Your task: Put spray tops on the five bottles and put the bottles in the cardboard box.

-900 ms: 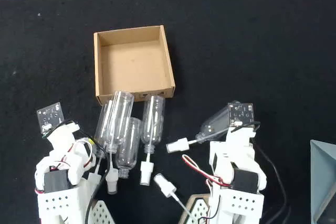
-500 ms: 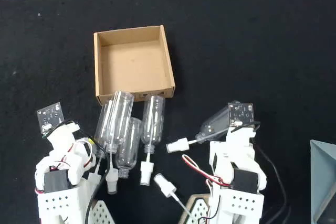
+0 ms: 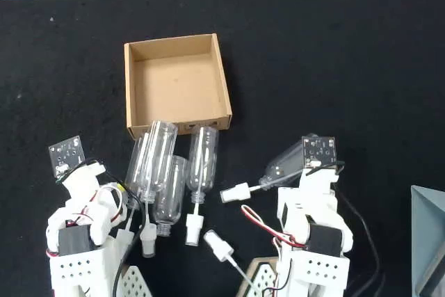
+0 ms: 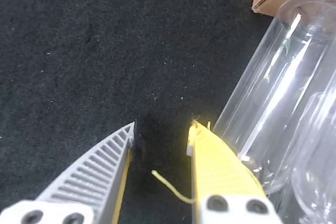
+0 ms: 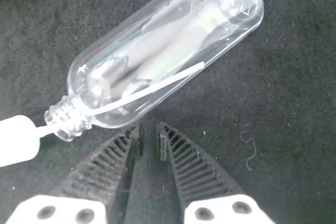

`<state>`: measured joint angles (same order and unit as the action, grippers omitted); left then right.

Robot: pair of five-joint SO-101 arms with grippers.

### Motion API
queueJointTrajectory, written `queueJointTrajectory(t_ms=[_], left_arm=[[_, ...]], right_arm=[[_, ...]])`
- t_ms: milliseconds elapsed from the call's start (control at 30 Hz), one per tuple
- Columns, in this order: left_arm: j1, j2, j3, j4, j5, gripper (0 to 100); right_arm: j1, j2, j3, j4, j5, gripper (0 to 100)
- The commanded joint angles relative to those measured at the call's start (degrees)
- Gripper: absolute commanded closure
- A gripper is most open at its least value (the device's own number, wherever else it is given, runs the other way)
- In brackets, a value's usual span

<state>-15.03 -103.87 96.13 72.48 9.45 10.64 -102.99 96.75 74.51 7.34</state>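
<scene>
Clear plastic bottle: light, slippery, likely rolls; grip mid-body | left hand: released, empty | right hand: nearly clenched, empty

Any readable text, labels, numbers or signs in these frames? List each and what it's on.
None can be read.
The cardboard box has plain walls with no print.
The clear bottles carry no labels.
The white spray tops are unmarked.
</scene>
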Motion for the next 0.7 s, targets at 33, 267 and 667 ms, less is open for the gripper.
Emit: queueJointTrajectory(t_ms=[33, 267, 667], left_arm=[[0.2, -0.4, 1.3, 0.4, -0.5, 85], [0.2, -0.4, 1.3, 0.4, -0.5, 85], [0.2, -0.4, 1.3, 0.4, -0.5, 85]], right_arm=[[1.3, -5.7, -0.4, 0.4, -0.3, 98.6], [1.3, -5.7, -0.4, 0.4, -0.3, 98.6], [0.0, -5.7, -0.4, 0.4, -0.6, 98.6]])
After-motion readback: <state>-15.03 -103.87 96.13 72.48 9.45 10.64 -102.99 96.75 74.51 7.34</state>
